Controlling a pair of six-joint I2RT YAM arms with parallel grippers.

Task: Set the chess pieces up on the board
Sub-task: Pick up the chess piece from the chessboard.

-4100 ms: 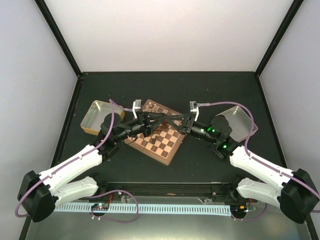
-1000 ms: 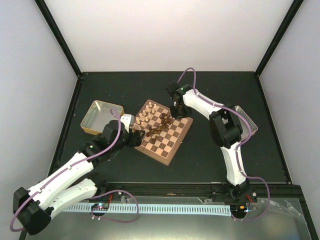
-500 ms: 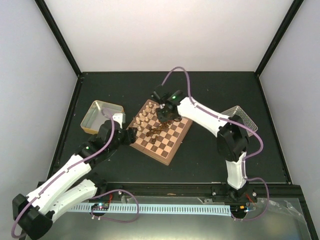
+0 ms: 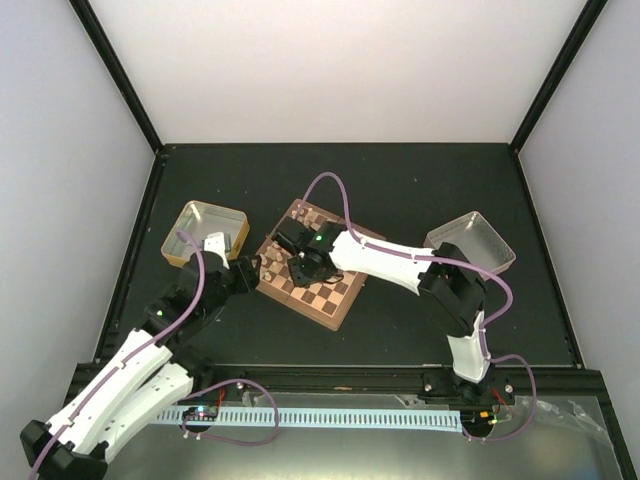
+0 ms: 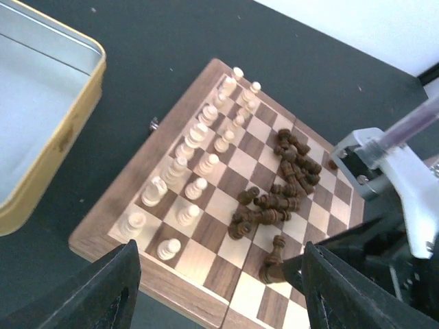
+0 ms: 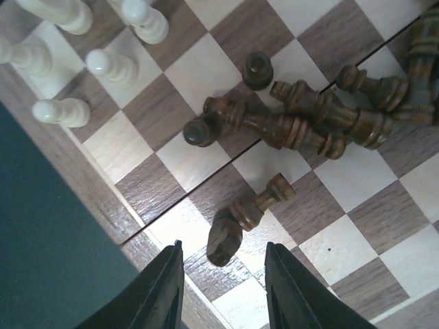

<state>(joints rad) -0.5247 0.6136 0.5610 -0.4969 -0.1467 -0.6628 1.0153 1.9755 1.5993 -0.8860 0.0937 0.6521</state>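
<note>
Trouble, I think, would come from the angle of the grip. The right gripper (image 6: 223, 255) hangs low over the board (image 6: 206, 75) with its jaws spread. One dark piece (image 6: 245, 214) lies on its side with its foot just at the mouth of the gap, and neither finger touches it.

The piece rests close to the rim of the board, a little apart from the heap of dark pieces (image 6: 329, 123). In the right wrist view its long axis runs slantwise — the broad foot low and to the left, toward the gripper and the rim, the small head up and to the right, toward the heap. The jaws would close across this slant, not square to it.

If they close so, the round body may turn or squirt out and roll off the rim, which is near. A finger that goes too far could also push into the heap and scatter it. Even with a good pinch, the piece is held lying and must then be stood up.

The left gripper (image 5: 219, 253) waits beside the rows of pale pieces (image 5: 192, 171), its jaws wide apart and holding nothing.
</note>
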